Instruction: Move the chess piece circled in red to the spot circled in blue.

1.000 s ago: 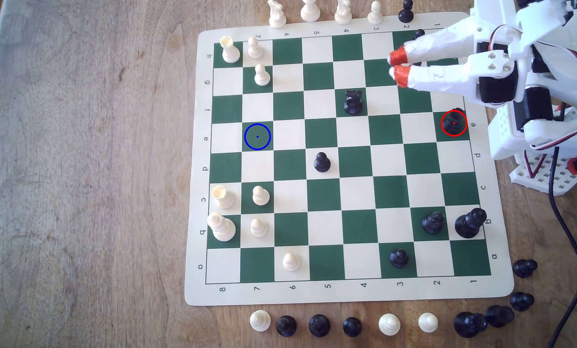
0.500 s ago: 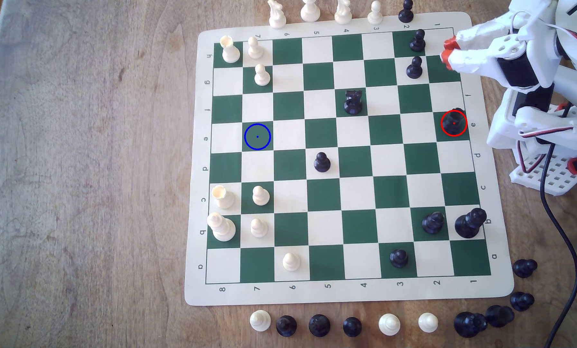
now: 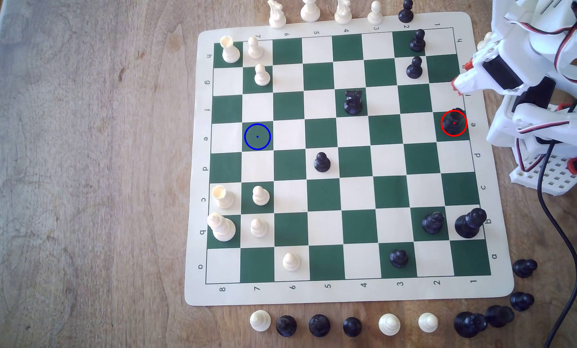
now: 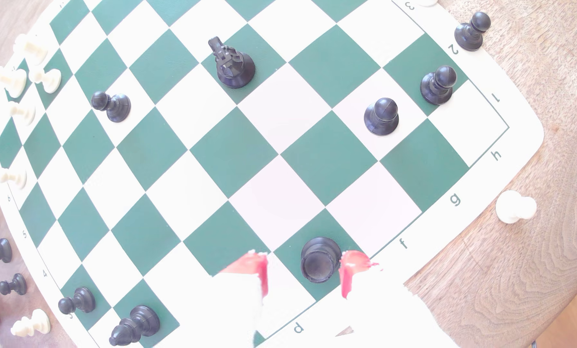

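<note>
Standing on a green square at the board [image 3: 347, 294] edge, the chess piece [image 4: 320, 260] appears in the wrist view between the two red-tipped fingertips [image 4: 352, 271], which stand apart on either side of it and grip nothing; whether either tip touches it cannot be told. The white fingers behind the tips are overexposed, and their outline is hard to make out. In the exterior view, the jaws [image 3: 461, 76] are partly covered by the arm [image 3: 541, 67], and a red ring overlies the piece. The spot [image 3: 257, 136] lies far across the board from the jaws. Border letters d, f, g, h and numerals 1, 2 are legible near the jaws.
</note>
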